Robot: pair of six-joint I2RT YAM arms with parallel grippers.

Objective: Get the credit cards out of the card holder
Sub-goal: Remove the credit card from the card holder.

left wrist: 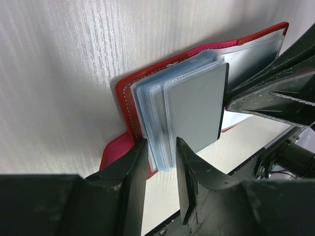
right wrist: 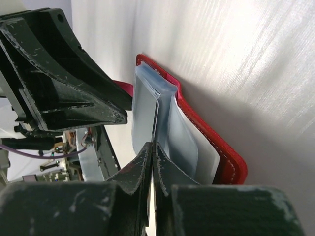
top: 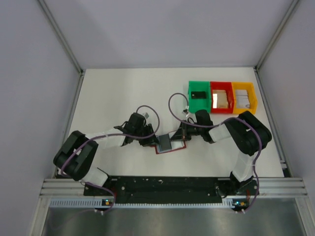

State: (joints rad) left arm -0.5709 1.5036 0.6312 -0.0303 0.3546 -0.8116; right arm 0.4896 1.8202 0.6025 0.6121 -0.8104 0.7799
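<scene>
The red card holder (top: pixel 158 150) lies open on the white table between my two arms. In the left wrist view its red cover (left wrist: pixel 124 101) holds a stack of clear sleeves (left wrist: pixel 150 113), and a grey credit card (left wrist: pixel 197 115) sticks out of the top sleeve. My right gripper (right wrist: pixel 153 145) is shut on that card's thin edge, next to the holder's red rim (right wrist: pixel 211 140). My left gripper (left wrist: pixel 161 142) stands open, with the sleeves' near edge between its fingertips. Seen from above, the left gripper (top: pixel 151 141) and the right gripper (top: pixel 178 135) meet over the holder.
Three open bins stand at the back right: green (top: pixel 199 84), red (top: pixel 221 110) and yellow (top: pixel 252 93), each with something flat inside. The arm bases sit along the near rail (top: pixel 167 184). White walls close in the table.
</scene>
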